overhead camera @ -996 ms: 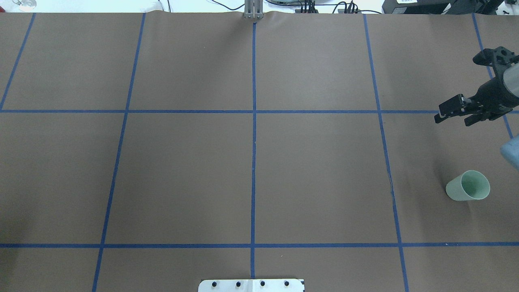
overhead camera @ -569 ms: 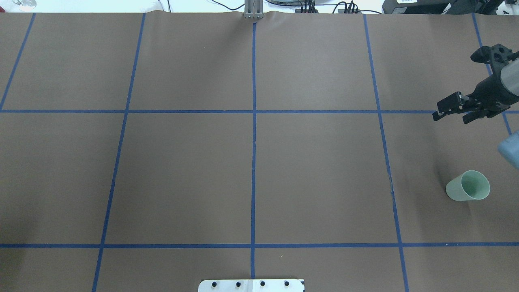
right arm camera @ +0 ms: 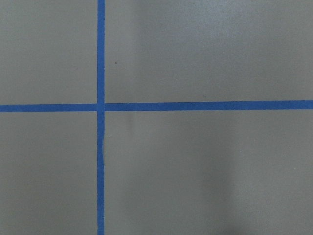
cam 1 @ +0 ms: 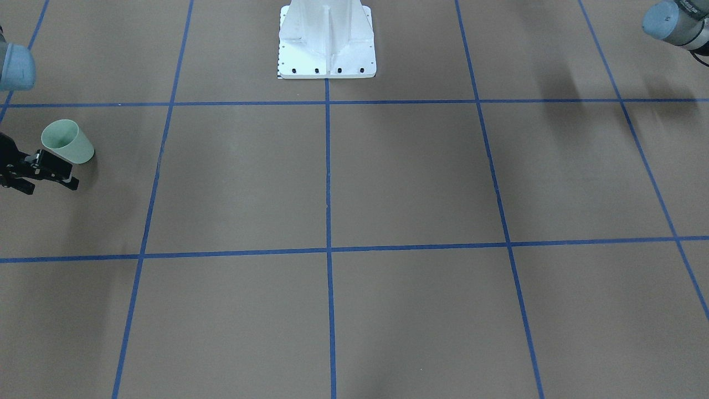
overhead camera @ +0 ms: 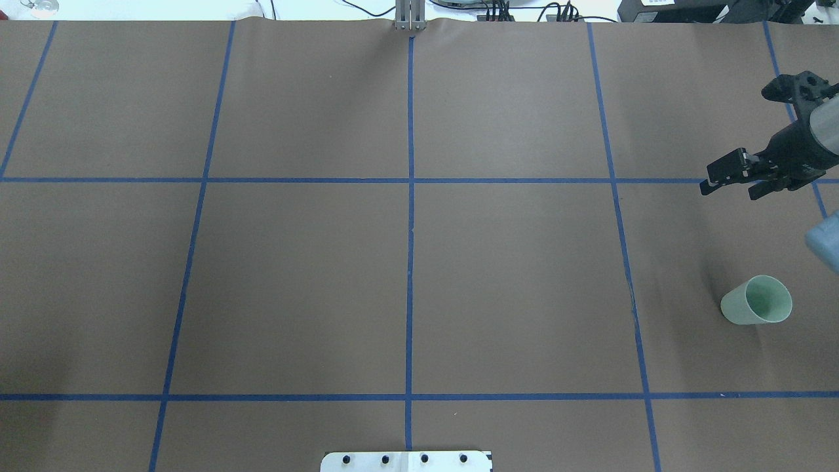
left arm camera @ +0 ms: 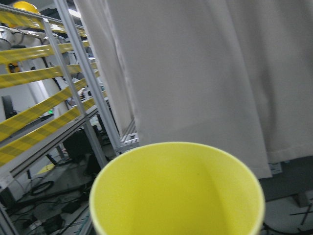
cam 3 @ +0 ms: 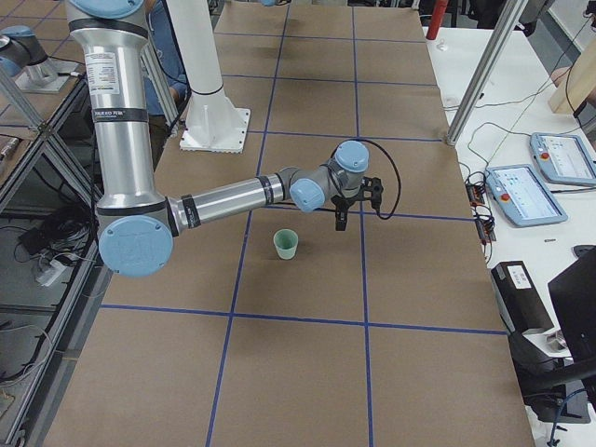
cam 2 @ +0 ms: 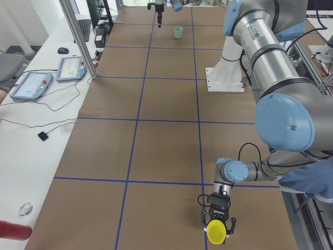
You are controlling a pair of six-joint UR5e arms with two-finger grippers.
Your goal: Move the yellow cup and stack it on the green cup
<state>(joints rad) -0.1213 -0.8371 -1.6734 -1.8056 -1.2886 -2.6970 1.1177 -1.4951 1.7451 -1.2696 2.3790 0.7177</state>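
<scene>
Yellow cup (cam 2: 217,232) was at the left end effector (cam 2: 218,224), by the counter's (overhead camera: 511,275) left end, mouth turned sideways. It looked gripped, but the side view was too poor to tell how far the fingers were closed. Green cup (overhead camera: 756,300) stood upright on the counter's right side. Right end effector (overhead camera: 727,191) hovered near it, farther from the robot, fingers spread wide, holding nothing.

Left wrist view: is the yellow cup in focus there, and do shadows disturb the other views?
Left wrist view: the yellow cup fills the bottom, its rim soft, no glare. Overhead view: a faint shadow lies left of the green cup; the far strip is washed out. Front-facing view: soft shadows darken the paper at upper right.
</scene>
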